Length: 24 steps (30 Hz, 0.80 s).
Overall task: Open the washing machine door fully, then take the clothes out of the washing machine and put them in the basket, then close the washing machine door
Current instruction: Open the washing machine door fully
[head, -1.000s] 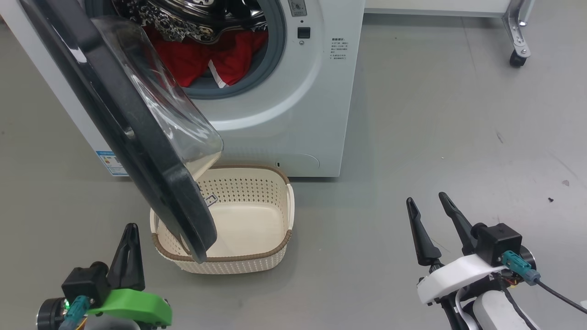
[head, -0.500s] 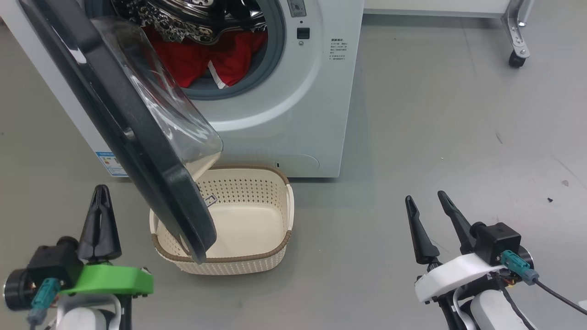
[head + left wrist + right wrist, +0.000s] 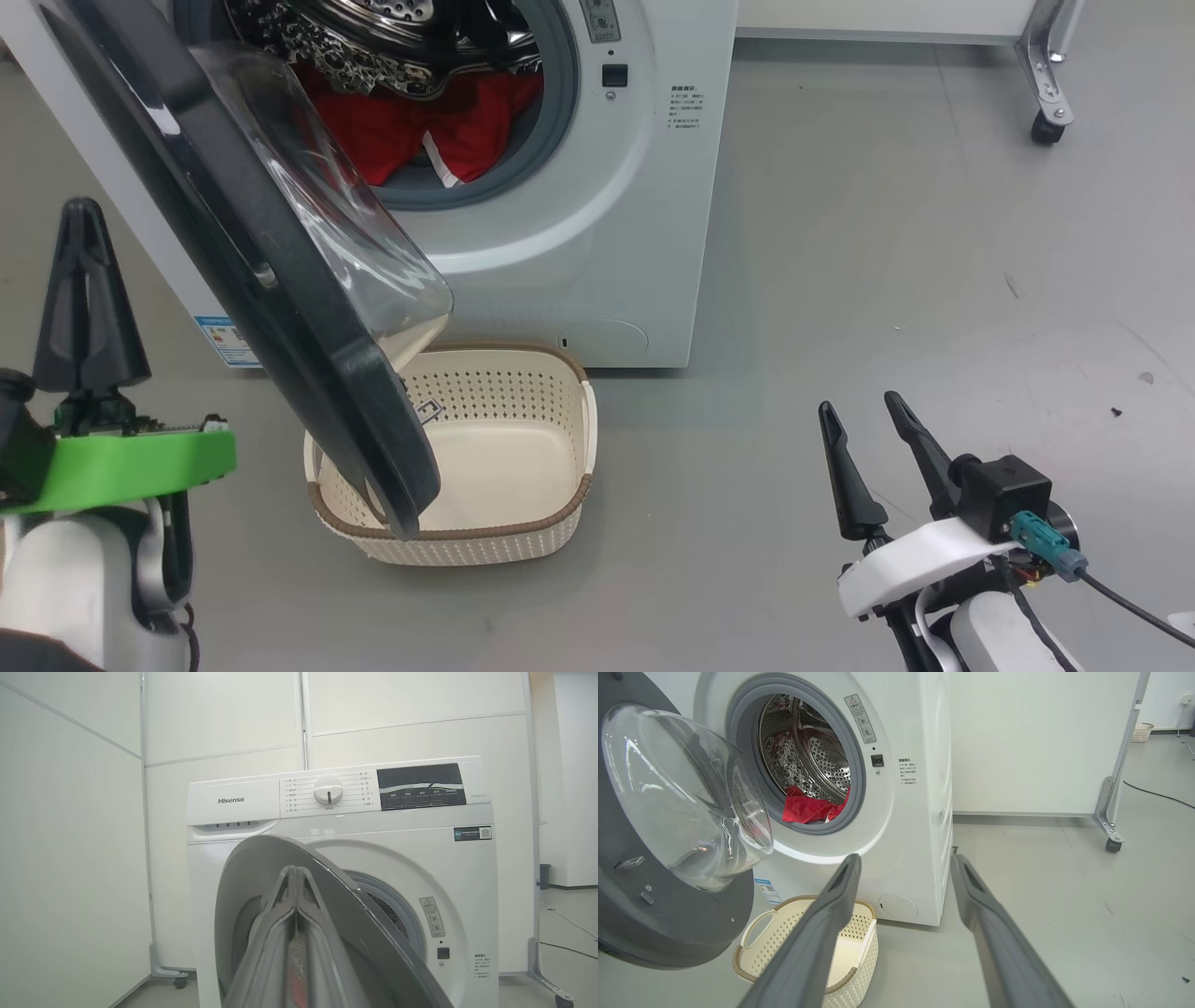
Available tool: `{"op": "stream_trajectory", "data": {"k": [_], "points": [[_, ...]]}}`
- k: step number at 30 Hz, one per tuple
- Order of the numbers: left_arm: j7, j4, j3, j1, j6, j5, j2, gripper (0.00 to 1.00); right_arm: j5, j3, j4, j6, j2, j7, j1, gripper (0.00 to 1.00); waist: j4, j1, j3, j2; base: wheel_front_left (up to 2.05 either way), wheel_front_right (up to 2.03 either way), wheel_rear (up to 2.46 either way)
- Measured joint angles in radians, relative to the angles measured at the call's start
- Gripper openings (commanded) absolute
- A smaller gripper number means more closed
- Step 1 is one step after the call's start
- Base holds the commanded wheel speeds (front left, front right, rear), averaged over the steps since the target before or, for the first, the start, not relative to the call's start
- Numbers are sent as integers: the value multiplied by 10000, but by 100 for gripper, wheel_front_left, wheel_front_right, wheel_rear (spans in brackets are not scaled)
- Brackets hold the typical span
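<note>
Washing machine door (image 3: 280, 280): how far out? (Kai)

Partway, hung from the machine's left side as the head view has it. Its lower edge overhangs the left part of the basket (image 3: 485, 551), which sits on the floor just in front of the washing machine (image 3: 579, 215). (Mo)

What does each view add? (Kai)

Left wrist view: the door's grey outer face, with the dial (image 3: 328, 789) and dark display (image 3: 420, 786) above it. Right wrist view: the inner side, with the glass bowl (image 3: 682, 793) and studded drum (image 3: 822, 765). The clothes (image 3: 808, 809) are a red heap at the drum's bottom, against the gasket. Head view: both grippers and the basket together. (Mo)

Grippers? (Kai)

Left gripper (image 3: 82, 210): fingers pressed together, nothing between them, on the door's outer side near the rim. Its wrist view puts the tips over the outer face. Touching or a gap, I can't tell, depth is poor there. Right gripper (image 3: 858, 403): fingers spread, empty, low over bare floor, well right of the basket and apart from the door. (Mo)

Room to move? (Kai)

Open grey floor to the right of the machine, with a castor (image 3: 1044, 129) on a frame leg far back on the right. A white wall panel (image 3: 70, 858) stands close along the machine's left. The door's swing side is tight and the basket sits partly under it. (Mo)
</note>
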Motion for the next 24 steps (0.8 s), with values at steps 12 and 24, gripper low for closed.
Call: {"op": "stream_trajectory", "data": {"k": [12, 24], "points": [[12, -899, -479, -1226, -291, 0, 134, 0, -148, -105, 86, 134, 127, 0, 0, 100, -100, 0, -79, 0, 0, 0, 0], [800, -972, -1358, -1401, -633, 35, 100, 0, -242, -303, 159, 236, 213, 0, 3, 100, -217, 0, -141, 0, 0, 0, 0]]}}
